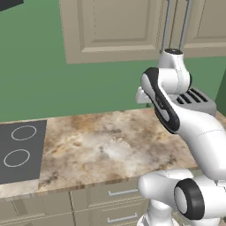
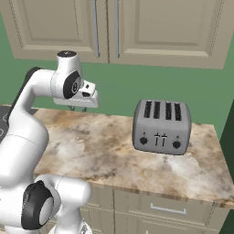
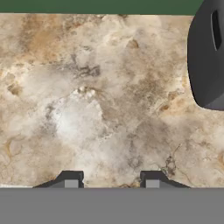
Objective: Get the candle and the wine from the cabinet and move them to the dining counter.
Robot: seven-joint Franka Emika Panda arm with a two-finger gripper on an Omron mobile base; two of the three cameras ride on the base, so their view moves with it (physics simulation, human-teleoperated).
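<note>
The beige wall cabinet hangs above the worktop with both doors shut, its two thin grey bar handles side by side. The candle and the wine are hidden. The dining counter is out of view. My gripper hangs below the cabinet and points straight down at the marbled worktop, well above it. Its fingertips stand apart with nothing between them, so it is open.
A silver four-slot toaster stands on the worktop to the right of the gripper. A dark cooktop lies at the left end. Beige drawer units sit below the worktop edge. A green wall runs behind.
</note>
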